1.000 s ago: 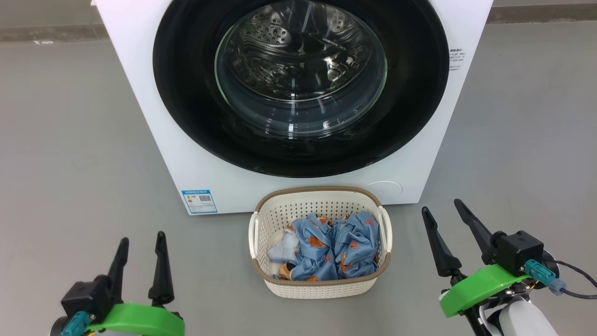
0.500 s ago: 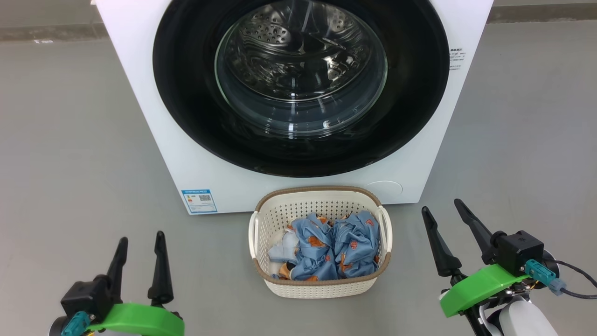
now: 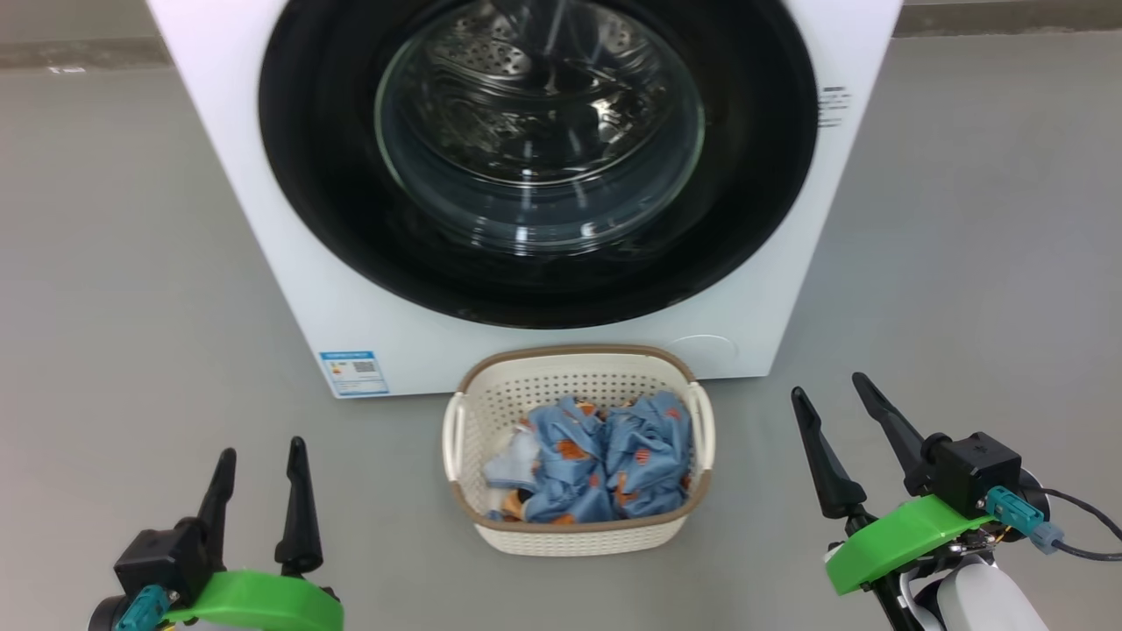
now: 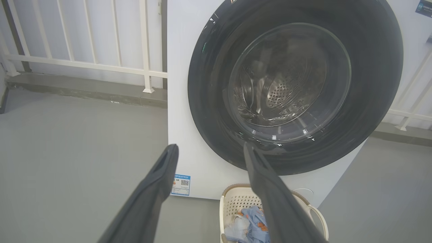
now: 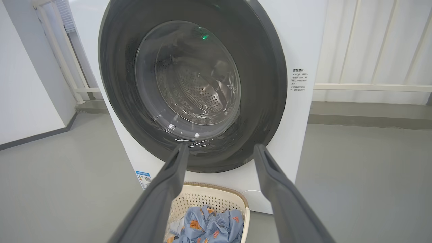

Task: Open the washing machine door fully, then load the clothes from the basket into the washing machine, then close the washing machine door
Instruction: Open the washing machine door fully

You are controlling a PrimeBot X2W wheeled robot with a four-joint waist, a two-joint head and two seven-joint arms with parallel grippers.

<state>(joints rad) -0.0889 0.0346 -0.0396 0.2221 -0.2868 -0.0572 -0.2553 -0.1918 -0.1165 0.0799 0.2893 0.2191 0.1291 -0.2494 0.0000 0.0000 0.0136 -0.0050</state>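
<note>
The washing machine door (image 3: 539,149), a black ring around a bulging glass window, sits shut against the front of the white washing machine (image 3: 254,210). The steel drum is visible through the glass. Just in front of the machine's base stands the basket (image 3: 574,354), with the clothes (image 3: 592,464) piled inside, placed handy for loading. Farther out from the machine, on either side of the basket, the left gripper (image 3: 262,449) and right gripper (image 3: 827,386) hover empty. Their fingers are spread apart and point toward the door, probably ready to open it first.
</note>
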